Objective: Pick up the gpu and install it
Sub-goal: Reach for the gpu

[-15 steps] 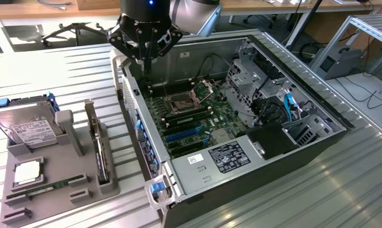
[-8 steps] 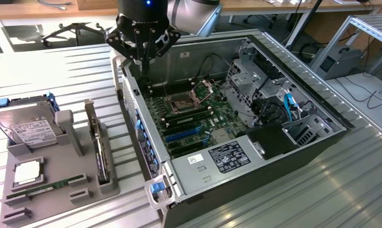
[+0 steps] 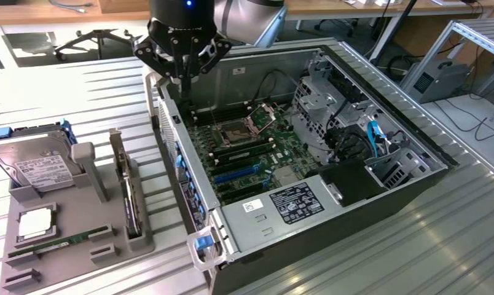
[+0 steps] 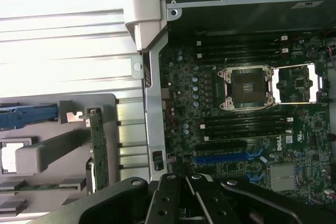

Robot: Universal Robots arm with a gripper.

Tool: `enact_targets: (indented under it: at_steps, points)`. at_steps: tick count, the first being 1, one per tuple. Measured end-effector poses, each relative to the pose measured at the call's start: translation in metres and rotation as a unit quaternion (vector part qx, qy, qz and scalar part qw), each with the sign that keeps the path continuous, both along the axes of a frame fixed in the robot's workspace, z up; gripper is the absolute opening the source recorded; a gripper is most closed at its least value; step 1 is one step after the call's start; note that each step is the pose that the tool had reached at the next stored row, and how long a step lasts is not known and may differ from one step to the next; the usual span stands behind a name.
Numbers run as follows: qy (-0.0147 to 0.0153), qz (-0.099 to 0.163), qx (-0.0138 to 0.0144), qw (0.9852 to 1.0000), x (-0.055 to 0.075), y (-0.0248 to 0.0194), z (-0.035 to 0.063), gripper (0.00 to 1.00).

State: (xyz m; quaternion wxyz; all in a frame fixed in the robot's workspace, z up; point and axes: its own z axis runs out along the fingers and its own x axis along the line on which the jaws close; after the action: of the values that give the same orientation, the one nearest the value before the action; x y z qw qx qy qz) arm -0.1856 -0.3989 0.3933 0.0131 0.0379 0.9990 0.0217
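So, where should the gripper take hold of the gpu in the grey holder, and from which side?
Probably its upper long edge, coming straight down from above and clamping the two flat faces. The gpu stands on edge in the grey holder, which holds its lower edge. Keep off the silver bracket at one end.

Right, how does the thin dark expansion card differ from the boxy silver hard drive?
The thin dark expansion card stands on edge; the boxy silver hard drive lies tilted, white label facing up. The card is slim, with a metal bracket at one end; the drive is thick. Both sit on the grey holder.
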Motion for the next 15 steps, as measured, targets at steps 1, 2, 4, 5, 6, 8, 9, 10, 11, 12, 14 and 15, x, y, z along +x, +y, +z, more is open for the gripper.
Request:
enact_targets:
  at_steps: [1, 2, 4, 5, 6, 8, 9, 10, 11, 12, 14, 15]
  points:
    - [0.0, 0.0, 0.0, 1.0, -0.0005, 0.0, 0.0, 0.11]
    - [0.0, 0.0, 0.0, 1.0, -0.001, 0.0, 0.0, 0.11]
    - [0.0, 0.0, 0.0, 1.0, -0.002, 0.0, 0.0, 0.11]
    - [0.0, 0.0, 0.0, 1.0, -0.0024, 0.0, 0.0, 0.11]
    - [0.0, 0.0, 0.0, 1.0, -0.0029, 0.0, 0.0, 0.11]
    - [0.0, 0.0, 0.0, 1.0, -0.0037, 0.0, 0.0, 0.11]
    - [0.0, 0.0, 0.0, 1.0, -0.0041, 0.0, 0.0, 0.11]
    - [0.0, 0.0, 0.0, 1.0, -0.0044, 0.0, 0.0, 0.11]
    - [0.0, 0.0, 0.0, 1.0, -0.0048, 0.0, 0.0, 0.11]
    - [0.0, 0.0, 0.0, 1.0, -0.0052, 0.0, 0.0, 0.11]
    - [0.0, 0.0, 0.0, 1.0, -0.0059, 0.0, 0.0, 0.11]
    - [0.0, 0.0, 0.0, 1.0, -0.0064, 0.0, 0.0, 0.11]
